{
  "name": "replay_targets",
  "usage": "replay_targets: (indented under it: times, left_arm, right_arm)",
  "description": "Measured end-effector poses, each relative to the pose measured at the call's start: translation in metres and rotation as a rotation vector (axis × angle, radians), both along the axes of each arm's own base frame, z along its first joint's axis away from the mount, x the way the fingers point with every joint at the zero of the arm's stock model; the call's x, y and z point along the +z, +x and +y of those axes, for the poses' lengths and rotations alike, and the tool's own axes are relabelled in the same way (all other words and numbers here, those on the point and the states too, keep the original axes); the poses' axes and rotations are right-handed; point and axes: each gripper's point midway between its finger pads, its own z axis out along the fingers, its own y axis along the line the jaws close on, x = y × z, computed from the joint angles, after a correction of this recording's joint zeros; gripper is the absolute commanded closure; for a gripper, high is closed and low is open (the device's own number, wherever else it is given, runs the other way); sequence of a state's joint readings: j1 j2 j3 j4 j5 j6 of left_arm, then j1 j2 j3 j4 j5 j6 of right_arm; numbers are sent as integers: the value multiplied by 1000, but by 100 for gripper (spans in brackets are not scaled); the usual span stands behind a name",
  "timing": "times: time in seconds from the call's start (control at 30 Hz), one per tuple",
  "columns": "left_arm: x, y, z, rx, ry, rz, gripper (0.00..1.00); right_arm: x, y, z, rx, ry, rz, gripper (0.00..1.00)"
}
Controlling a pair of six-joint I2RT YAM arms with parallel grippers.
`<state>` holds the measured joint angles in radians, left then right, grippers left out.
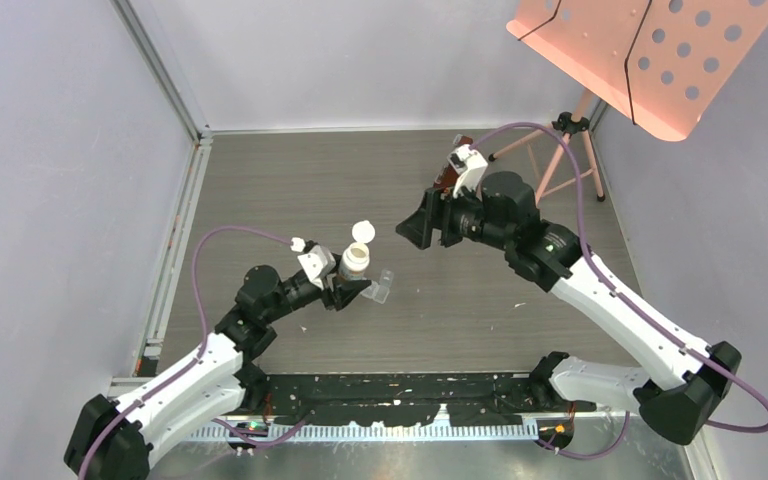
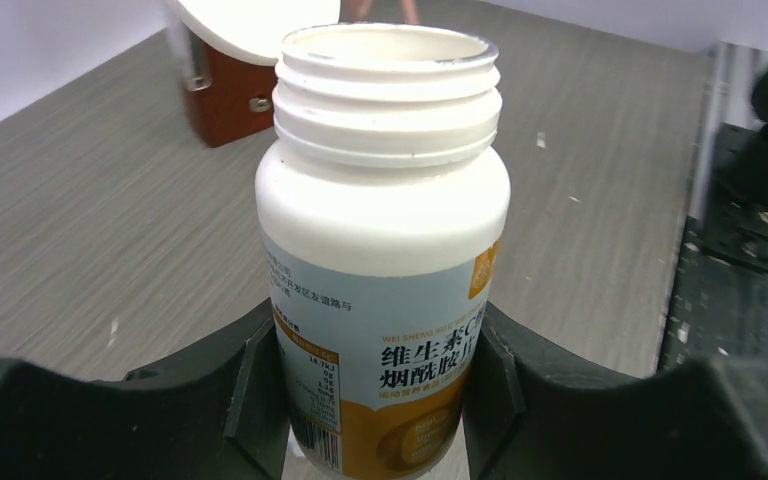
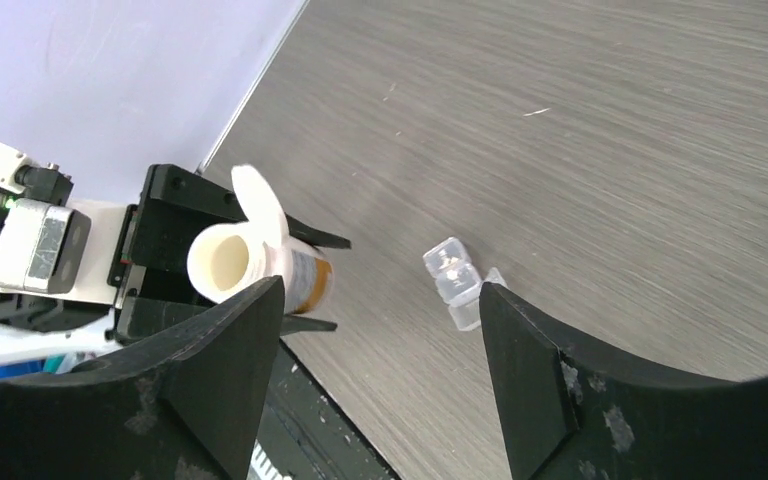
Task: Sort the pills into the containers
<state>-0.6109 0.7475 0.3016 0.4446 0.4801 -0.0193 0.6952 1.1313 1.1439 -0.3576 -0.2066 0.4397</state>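
My left gripper point(image 1: 352, 290) is shut on a white pill bottle point(image 1: 355, 262) with an orange label, held upright near the table's middle. Its flip cap point(image 1: 363, 232) hangs open. In the left wrist view the bottle point(image 2: 385, 250) fills the frame between my fingers. The clear strip container point(image 1: 381, 287) lies on the table just right of the bottle; it also shows in the right wrist view point(image 3: 455, 280). My right gripper point(image 1: 415, 227) is open and empty, raised above the table to the upper right of the bottle. No pills show.
A salmon perforated music stand point(image 1: 650, 50) on a tripod stands at the back right. A brown block point(image 2: 230, 80) sits behind the bottle. The black base rail point(image 1: 400, 400) runs along the near edge. Grey walls close in left and back.
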Motion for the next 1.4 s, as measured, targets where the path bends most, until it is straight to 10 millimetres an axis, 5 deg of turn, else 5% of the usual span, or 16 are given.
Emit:
replay_targets:
  times: [0.1,0.2,0.5,0.67,0.87,1.1,1.4]
  left_arm:
    - [1,14,11,115,-15,14,100]
    - [7,25,23,211,-36,12,100]
    - [4,46,53,437,-60,66,100]
    - [-2,51,63,500,-50,88,100]
    - [-10,54,75,574,-30,115,100]
    - [4,53,104,704,-65,81,100]
    - [1,49,123,774,-23,68,100]
  right_arm:
    - [1,2,-15,-72,7,1,30]
    - [-20,-1,-21,-104,6,35,36]
    - [-161,-64,27,-23,-132,278,54]
    - [-206,-76,49,-55,-171,332,64]
    - [-236,-69,76,-107,-192,339,65]
    - [-258,-51,119,-232,-216,360,60]
    - [-257,-18,126,-503,-291,377,54]
